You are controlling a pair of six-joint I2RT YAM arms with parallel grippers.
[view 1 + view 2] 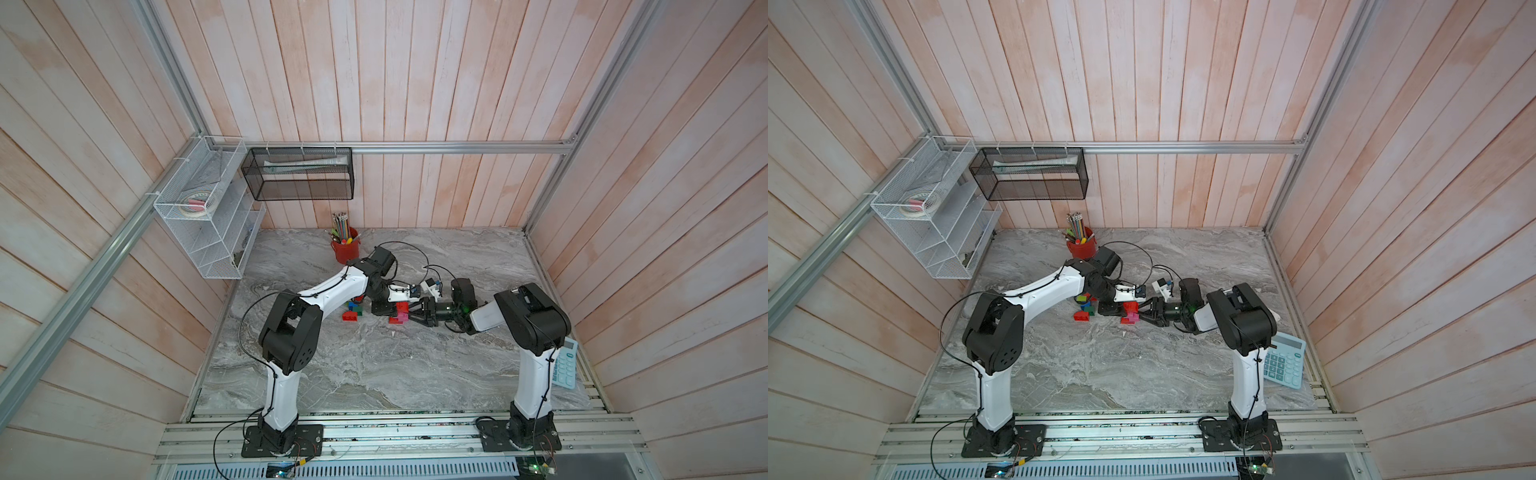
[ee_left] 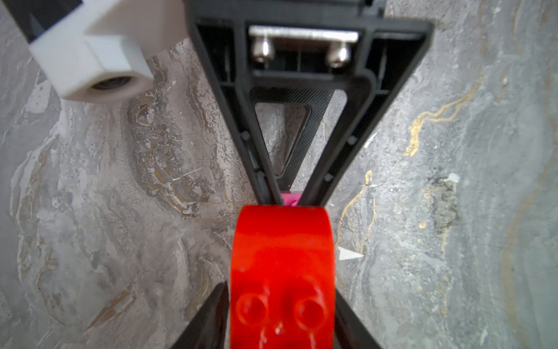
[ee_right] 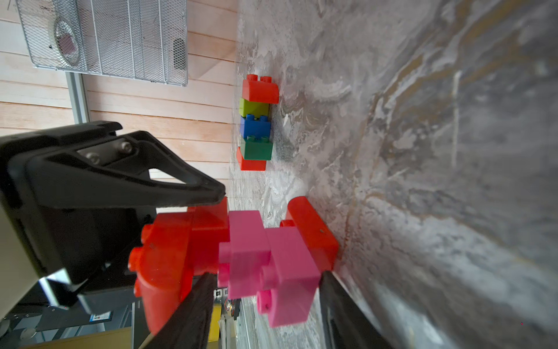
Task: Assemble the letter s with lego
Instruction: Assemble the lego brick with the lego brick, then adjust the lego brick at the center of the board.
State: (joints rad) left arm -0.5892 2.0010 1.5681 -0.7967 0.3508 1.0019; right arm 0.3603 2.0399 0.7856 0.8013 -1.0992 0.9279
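Joined bricks (image 1: 401,312) lie centrally — loose bricks (image 1: 352,309) just left, pencil cup (image 1: 345,251) behind, calculator (image 1: 565,368) far right.

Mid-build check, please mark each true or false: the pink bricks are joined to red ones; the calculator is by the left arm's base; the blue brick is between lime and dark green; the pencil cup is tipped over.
1. The pink bricks sit joined between red bricks. True.
2. The calculator lies by the left arm's base. False: it lies by the right arm's base.
3. In the right wrist view, the blue brick sits between the lime green brick and the dark green brick. True.
4. The pencil cup is tipped over. False: it stands upright.
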